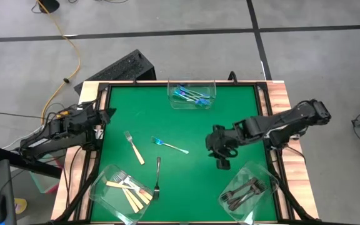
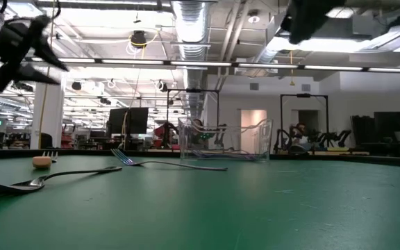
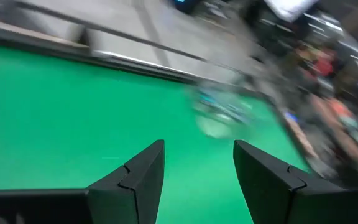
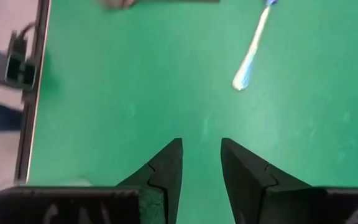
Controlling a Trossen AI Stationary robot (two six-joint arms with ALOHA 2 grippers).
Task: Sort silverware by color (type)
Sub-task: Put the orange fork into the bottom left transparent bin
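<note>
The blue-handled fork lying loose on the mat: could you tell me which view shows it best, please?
The high view: the whole blue-handled fork lies unobstructed mid-mat. The low view shows it edge-on; the right wrist view catches only its blurred handle end; the left wrist view misses it.

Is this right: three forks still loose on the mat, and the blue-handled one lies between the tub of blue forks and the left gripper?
Not quite. Three forks are loose, but the blue-handled fork lies mid-mat, nearer the right gripper, which hangs open and empty beside it. The left gripper is moving at the mat's left edge. The high view shows this.
</note>
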